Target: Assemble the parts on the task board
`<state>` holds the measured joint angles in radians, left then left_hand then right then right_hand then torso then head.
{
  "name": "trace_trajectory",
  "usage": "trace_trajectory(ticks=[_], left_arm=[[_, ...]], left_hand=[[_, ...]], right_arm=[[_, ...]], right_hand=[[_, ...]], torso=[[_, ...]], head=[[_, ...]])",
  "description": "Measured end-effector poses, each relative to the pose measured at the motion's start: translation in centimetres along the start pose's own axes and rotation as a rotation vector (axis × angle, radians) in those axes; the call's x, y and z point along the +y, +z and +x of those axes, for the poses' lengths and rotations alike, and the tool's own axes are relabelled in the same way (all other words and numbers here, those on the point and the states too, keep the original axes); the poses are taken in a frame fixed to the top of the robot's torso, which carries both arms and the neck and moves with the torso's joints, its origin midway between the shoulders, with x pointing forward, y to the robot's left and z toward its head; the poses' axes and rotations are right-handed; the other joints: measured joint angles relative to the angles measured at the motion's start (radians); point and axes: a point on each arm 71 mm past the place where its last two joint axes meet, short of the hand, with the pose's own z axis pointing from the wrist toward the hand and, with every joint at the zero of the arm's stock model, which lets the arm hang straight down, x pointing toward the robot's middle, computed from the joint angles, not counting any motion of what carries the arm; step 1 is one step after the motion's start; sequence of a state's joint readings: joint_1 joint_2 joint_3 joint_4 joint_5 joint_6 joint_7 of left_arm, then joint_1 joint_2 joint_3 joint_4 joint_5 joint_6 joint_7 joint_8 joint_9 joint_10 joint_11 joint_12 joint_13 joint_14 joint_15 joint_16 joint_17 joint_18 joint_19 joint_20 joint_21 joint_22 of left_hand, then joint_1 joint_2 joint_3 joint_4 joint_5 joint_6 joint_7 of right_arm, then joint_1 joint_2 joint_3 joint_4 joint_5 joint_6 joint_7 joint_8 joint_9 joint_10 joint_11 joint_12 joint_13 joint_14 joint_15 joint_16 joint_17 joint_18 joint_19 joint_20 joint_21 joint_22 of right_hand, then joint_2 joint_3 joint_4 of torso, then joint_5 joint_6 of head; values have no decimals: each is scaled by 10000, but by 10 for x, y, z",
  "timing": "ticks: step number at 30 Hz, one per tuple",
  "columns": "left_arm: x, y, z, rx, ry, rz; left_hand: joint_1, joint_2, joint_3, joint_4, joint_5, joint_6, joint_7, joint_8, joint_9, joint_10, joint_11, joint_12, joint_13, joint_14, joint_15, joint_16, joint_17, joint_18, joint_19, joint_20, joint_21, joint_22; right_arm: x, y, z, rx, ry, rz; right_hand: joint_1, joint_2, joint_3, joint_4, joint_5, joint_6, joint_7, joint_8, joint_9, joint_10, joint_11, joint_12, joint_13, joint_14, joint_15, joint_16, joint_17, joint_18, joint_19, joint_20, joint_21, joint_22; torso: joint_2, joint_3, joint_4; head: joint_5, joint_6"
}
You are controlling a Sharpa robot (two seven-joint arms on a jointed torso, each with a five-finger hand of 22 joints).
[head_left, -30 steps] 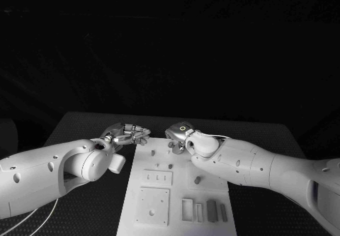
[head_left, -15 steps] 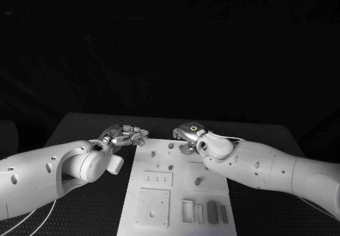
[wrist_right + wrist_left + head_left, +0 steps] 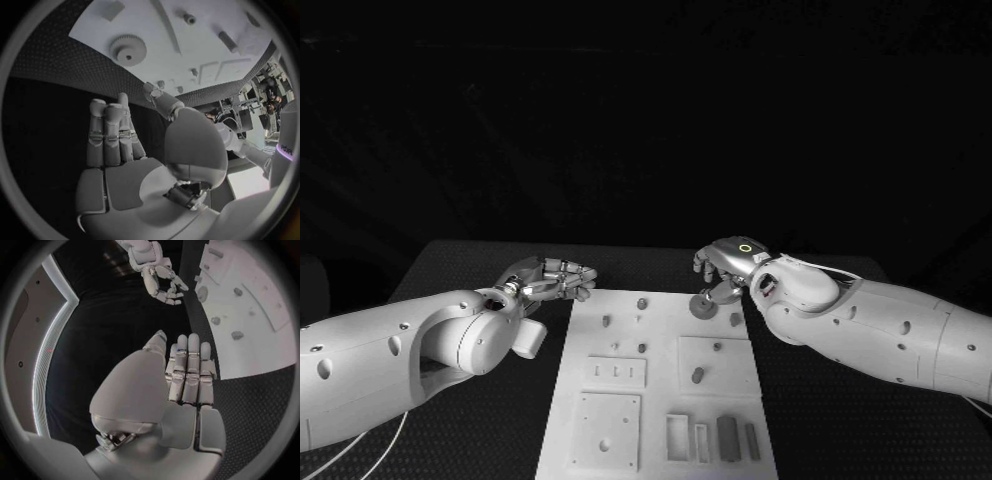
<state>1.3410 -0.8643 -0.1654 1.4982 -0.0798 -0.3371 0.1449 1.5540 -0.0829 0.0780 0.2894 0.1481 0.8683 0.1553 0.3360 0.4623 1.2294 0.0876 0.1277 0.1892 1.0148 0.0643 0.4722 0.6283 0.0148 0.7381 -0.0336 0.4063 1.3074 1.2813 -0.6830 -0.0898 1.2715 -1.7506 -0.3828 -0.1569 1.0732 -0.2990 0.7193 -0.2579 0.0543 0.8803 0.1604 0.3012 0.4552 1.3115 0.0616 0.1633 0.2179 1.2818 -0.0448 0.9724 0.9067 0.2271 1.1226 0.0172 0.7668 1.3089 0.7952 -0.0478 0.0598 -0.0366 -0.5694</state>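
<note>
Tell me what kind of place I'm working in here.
Probably a robotics lab test bench: a black table holds a white task board with slots, pegs and a gear, and the right wrist view shows racks of equipment in the room behind.

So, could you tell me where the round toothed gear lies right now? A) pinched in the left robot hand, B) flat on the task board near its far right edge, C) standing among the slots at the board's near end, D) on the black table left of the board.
B: the gear lies flat on the task board, free of the right robot hand.
</note>
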Motion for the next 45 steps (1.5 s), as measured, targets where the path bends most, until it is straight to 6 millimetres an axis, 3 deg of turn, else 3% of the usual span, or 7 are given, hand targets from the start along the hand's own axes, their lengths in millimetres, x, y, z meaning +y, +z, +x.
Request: trace_trajectory(ticks=[3, 5, 7, 12, 23, 33, 45], left_arm=[[0, 0, 0, 5, 0, 4], [0, 0, 0, 8, 2, 6], [0, 1, 0, 11, 2, 6], [0, 1, 0, -6, 7, 6], [0, 3, 2, 61, 11, 8], [0, 4, 3, 103, 7, 5], [0, 3, 3, 138, 0, 1]], left_hand=[[0, 0, 0, 0, 0, 0, 0, -40, -1, 0, 0, 0, 0, 0, 0, 0, 9, 0, 0, 0, 0, 0], [0, 0, 0, 0, 0, 0, 0, -40, -1, 0, 0, 0, 10, 0, 0, 0, 9, 0, 0, 0, 0, 0], [0, 0, 0, 0, 0, 0, 0, -40, -1, 0, 0, 0, 10, 0, 0, 0, 9, 0, 0, 0, 0, -1], [0, 0, 0, 0, 0, 0, 0, -39, -2, 0, 0, 0, 9, 0, 0, -38, 8, 1, 0, 0, 0, -1], [0, 0, 0, 0, 0, 0, 0, -39, 7, 0, 0, 0, 8, 0, 0, -39, 17, 1, 0, 0, 0, 6], [0, 0, 0, 0, -1, 0, 0, -39, 6, 0, 0, 0, 18, 0, 0, -38, 16, 0, 0, 0, 0, 5], [0, 0, 0, 0, -1, 0, 0, -39, 5, 0, 0, -42, 16, 0, 0, -38, 24, 0, 0, 0, 0, 3]], right_arm=[[-10, 0, 4, 385, 4, 213], [-16, -1, 6, 636, 22, 340], [-22, -1, 9, 909, 82, 467], [-27, 3, 16, 1365, 260, 587], [-24, 8, 38, 2026, 817, 594], [-22, 9, 43, 2145, 1236, 505], [-23, 8, 49, 2386, 1368, 488]], right_hand=[[-74, -31, -447, -165, 0, -109, -113, 0, 32, 268, -172, 492, 686, -121, -163, 127, 68, 51, -54, -49, 54, 0], [-74, -31, -734, -120, 0, -208, -251, 0, 74, -16, -234, 1468, 2096, -253, -265, 422, 187, 84, -140, -65, 225, 1], [-74, -31, -913, -8, -44, -284, -300, 0, 84, -1015, -395, 3667, 4252, -434, -349, 875, 383, 199, -195, -48, 487, 2], [-74, -32, -896, 168, -79, -386, -371, 0, 65, -2323, -449, 7437, 7282, -583, -482, 1975, 1023, 210, -224, -162, 1292, 8], [-128, 22, -876, 523, -79, -451, -407, 0, -1, -2577, -474, 9873, 8409, -638, -464, 2707, 1481, 205, -191, -337, 2160, 2], [75, 302, -704, 776, -7, -240, -616, 50, -1, -2388, -511, 10646, 8534, -408, -527, 2921, 1600, 78, 8, -535, 2506, -2], [287, 532, -133, 1067, -8, -106, -750, 174, 21, -2315, -548, 10826, 8465, -378, -533, 2972, 1653, 57, 63, -587, 2563, -2]], torso=[[-6, 26, -51], [-6, 42, -68], [-6, 53, -73], [-5, 58, -74], [-1, 44, -47], [-3, 27, -38], [-10, 21, -53]], head=[[29, 7], [43, 8], [46, 8], [17, -18], [-47, -88], [-48, -151], [-29, -209]])
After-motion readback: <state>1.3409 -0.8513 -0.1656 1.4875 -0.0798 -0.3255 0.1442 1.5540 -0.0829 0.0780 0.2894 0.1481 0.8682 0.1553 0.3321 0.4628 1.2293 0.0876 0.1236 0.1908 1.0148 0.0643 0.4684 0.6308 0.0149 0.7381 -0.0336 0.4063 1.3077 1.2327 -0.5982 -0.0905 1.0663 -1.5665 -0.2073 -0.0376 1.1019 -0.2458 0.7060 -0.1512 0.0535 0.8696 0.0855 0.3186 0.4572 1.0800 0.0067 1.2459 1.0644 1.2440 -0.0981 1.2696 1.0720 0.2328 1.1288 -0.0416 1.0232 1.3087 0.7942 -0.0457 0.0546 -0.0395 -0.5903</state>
